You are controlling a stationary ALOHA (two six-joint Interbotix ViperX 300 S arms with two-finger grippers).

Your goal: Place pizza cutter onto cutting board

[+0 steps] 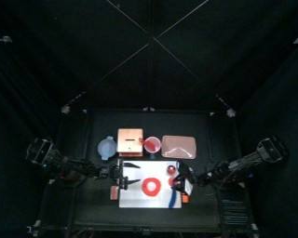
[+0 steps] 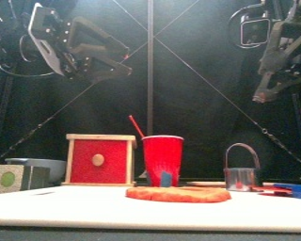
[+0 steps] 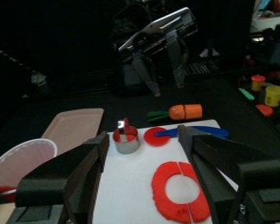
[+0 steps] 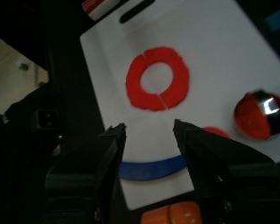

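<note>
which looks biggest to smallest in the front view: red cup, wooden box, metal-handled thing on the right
1. Wooden box
2. Red cup, narrower than the box
3. Metal-handled thing

How near each stands to the camera is unsure, so true sizes may differ.

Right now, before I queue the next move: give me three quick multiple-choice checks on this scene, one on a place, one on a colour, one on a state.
1. Where does the red ring lie?
A. on the white cutting board
B. inside the wooden box
C. in a gripper

2. What colour is the cup with the straw behind the board?
A. blue
B. red
C. white

3. How do the left gripper and right gripper stand?
A. both shut on something
B. one open, one shut
C. both open and empty

Key: 1 A, the top view shows the ring flat on the board. 2 B, the front view shows a red cup. 3 C, each wrist view shows spread jaws with nothing between them.
</note>
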